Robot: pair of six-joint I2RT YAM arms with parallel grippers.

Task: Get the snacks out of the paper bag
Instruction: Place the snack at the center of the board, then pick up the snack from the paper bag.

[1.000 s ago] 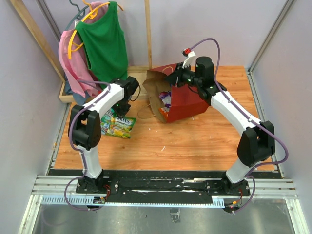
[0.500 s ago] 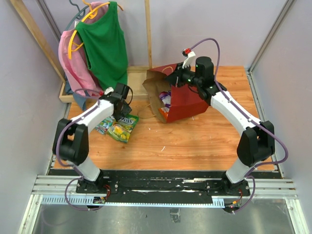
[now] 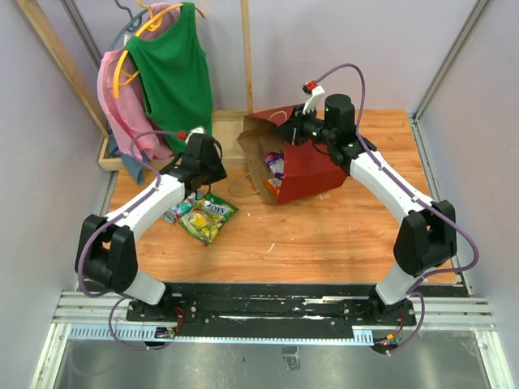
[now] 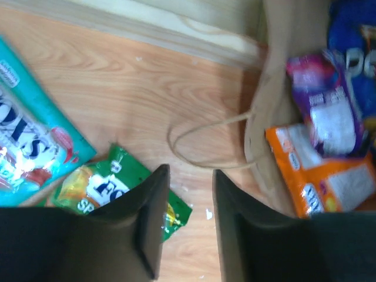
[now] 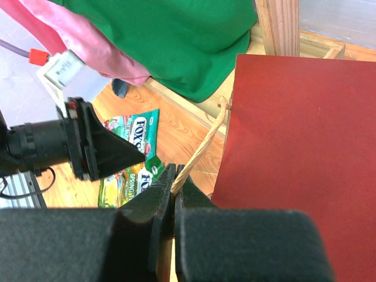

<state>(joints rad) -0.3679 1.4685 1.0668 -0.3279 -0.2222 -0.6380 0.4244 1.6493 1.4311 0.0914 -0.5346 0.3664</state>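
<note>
The red paper bag [image 3: 312, 170] lies on its side, its brown mouth [image 3: 258, 154] facing left. Purple and blue snacks [image 3: 276, 168] show inside. In the left wrist view the mouth [image 4: 276, 117] holds an orange packet [image 4: 317, 179], a purple packet [image 4: 323, 100] and the blue Doritos bag [image 4: 352, 41]. My left gripper [image 3: 215, 168] is open and empty [image 4: 188, 176], just left of the mouth, above a loose cord handle [image 4: 200, 144]. A green-yellow packet [image 3: 208, 220] and a teal packet [image 3: 180, 209] lie on the table. My right gripper [image 3: 293, 130] is shut [image 5: 176, 182] on the bag's upper cord handle [image 5: 202, 147].
A green garment [image 3: 174, 73] and a pink garment [image 3: 122, 97] hang on a wooden rack [image 3: 109, 154] at the back left, close behind my left arm. Side walls close in the wooden table [image 3: 324, 235].
My left arm's elbow has swung out to the left and its gripper has turned from the packets toward the bag's mouth. The green-yellow packet shifted slightly. The right arm has not moved.
</note>
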